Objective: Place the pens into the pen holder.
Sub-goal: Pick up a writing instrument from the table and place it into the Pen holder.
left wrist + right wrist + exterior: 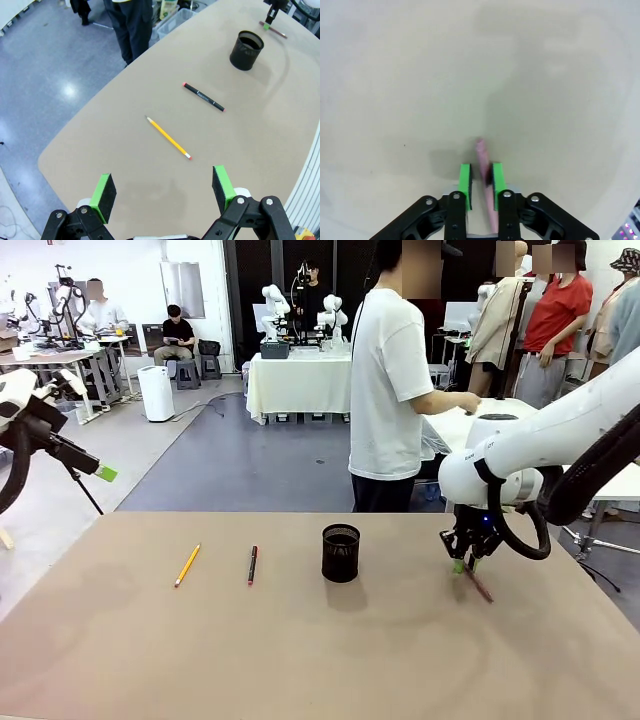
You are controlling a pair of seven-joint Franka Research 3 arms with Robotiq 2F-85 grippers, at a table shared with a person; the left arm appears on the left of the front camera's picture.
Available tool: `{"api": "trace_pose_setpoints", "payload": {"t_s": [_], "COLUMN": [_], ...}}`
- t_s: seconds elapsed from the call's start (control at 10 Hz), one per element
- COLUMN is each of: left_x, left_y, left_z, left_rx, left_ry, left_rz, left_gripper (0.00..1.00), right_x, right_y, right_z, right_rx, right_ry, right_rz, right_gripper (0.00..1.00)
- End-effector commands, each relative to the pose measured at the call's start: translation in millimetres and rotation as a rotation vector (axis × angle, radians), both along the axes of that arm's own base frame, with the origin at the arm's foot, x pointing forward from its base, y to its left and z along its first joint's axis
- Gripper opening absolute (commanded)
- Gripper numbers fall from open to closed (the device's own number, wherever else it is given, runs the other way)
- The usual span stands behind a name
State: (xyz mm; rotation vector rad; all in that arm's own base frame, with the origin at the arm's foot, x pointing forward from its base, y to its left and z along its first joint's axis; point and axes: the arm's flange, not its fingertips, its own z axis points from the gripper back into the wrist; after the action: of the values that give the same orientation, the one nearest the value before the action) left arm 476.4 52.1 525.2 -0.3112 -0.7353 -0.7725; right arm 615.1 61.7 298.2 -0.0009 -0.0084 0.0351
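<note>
Reddish-brown thin pen (481, 152) lies flat on the tan table (300, 660), right of the black wire-mesh cylindrical pen holder (340, 553), between the narrowed jaws of my right gripper (481, 169), though I cannot tell if they pinch it, while my left gripper (163, 179) hangs wide at the left.

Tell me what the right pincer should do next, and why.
Probably close fully on the pen before any lift. The right pincer is down at the table, its green pads on either side of the reddish-brown pen, but a thin gap shows on one side. Once gripped, the pen can likely go to the pen holder.
</note>
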Motion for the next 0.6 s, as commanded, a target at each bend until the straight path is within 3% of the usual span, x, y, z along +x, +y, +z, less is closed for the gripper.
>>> {"api": "trace_pose_setpoints", "payload": {"t_s": [0.0, 0.3, 0.5], "left_x": [-0.2, -0.2, -0.2], "left_y": [1.0, 1.0, 1.0], "left_z": [0.2, 0.2, 0.2], "left_rx": [0.004, 0.004, 0.004], "left_ry": [-0.004, -0.004, -0.004], "left_rz": [-0.004, -0.004, -0.004], "left_gripper": [1.00, 1.00, 1.00], "right_x": [9.4, 10.8, 12.2], "right_y": [4.8, 7.8, 4.0], "right_z": [-8.8, -1.1, 29.5], "right_rx": [-0.037, -0.028, 0.089], "right_ry": [0.026, 0.041, 0.008], "right_rz": [-0.021, 0.036, 0.148], "right_gripper": [0.00, 0.00, 0.00]}}
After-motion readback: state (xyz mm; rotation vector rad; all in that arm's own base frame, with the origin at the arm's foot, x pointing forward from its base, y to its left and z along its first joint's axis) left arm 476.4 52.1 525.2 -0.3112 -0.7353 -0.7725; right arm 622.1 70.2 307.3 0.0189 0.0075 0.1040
